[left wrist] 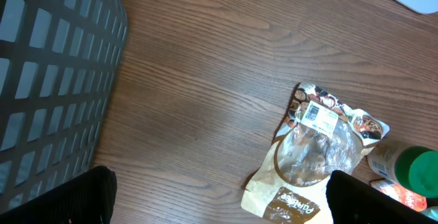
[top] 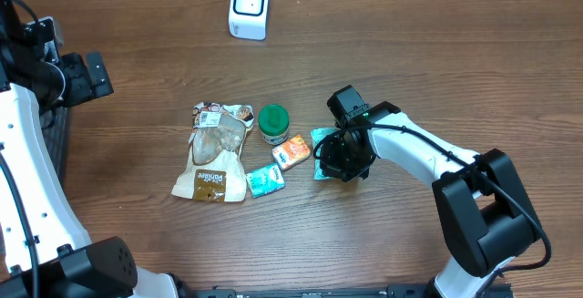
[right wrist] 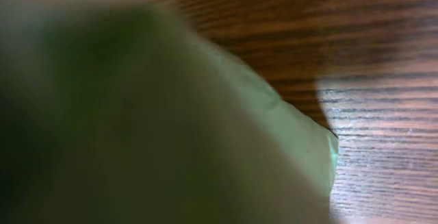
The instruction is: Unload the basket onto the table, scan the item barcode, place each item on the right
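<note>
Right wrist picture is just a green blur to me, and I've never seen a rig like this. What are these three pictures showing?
Two robot arms work at a wooden table. The overhead picture looks down on everything; each wrist picture comes from a camera on one arm. On the table lie a snack pouch, a green-lidded jar, an orange packet, a teal packet and a white scanner. A dark basket stands at the left. The left pincer is open and empty. The right pincer is shut on a pale green packet, so close to its camera that it blurs.
</note>
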